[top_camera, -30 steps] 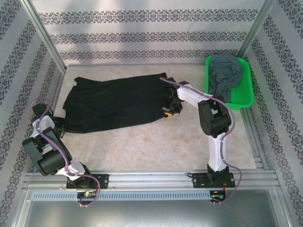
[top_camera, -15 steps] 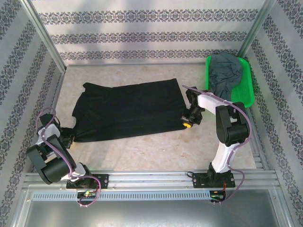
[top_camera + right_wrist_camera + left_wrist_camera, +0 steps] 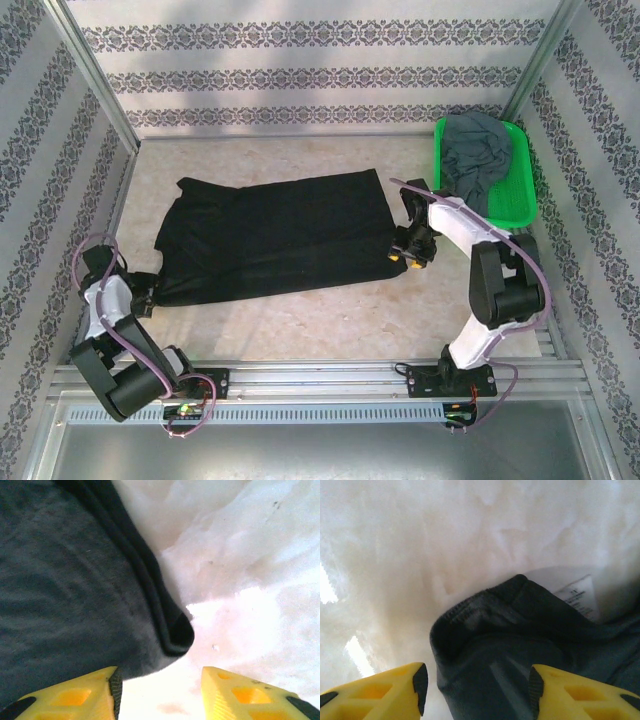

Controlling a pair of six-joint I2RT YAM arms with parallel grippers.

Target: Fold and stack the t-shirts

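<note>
Lying spread flat across the middle of the table [image 3: 330, 320], the black t-shirt [image 3: 275, 235] runs lengthwise from 9 to 3 o'clock in the top view. The grey t-shirt [image 3: 472, 160] sits crumpled in the green basket [image 3: 522, 205] at the table's 2 o'clock corner, well apart from the black one.

The left gripper [image 3: 148, 290] is down low at the black shirt's 8 o'clock corner. In the left wrist view its yellow fingers [image 3: 385, 692] stand wide, with a bunched fold of the dark cloth between them and a white label [image 3: 577, 597] showing toward 2 o'clock. Whether the pads touch the cloth cannot be told.

The right gripper [image 3: 408, 256] is at the shirt's 4 o'clock corner. Its wrist view shows both fingers [image 3: 75, 695] wide apart. The hemmed corner of the shirt lies between them, close to the 7 o'clock finger, with bare table next to the other.
</note>
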